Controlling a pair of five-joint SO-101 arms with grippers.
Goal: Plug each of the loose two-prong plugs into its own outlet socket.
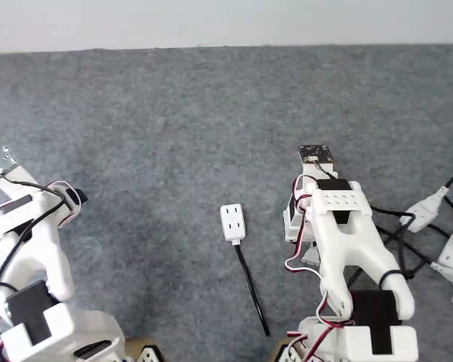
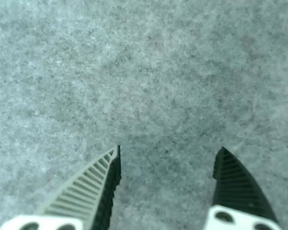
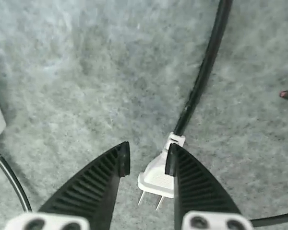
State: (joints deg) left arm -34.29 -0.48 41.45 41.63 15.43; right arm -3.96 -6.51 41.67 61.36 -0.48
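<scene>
Your right gripper (image 3: pixel 148 146) straddles the white two-prong plug (image 3: pixel 158 176) lying on the carpet (image 3: pixel 86 72). Its jaws are parted, and one finger (image 3: pixel 182 182) covers part of the plug. The plug lies along the fingers, prongs toward the wrist, black cord (image 3: pixel 201 76) leading away. The high view gives you the outlet socket (image 1: pixel 232 222) between the arms, with open carpet beyond it. White connectors (image 1: pixel 426 207) crowd the right edge. Your left gripper (image 2: pixel 169 149) hangs spread over bare carpet.
</scene>
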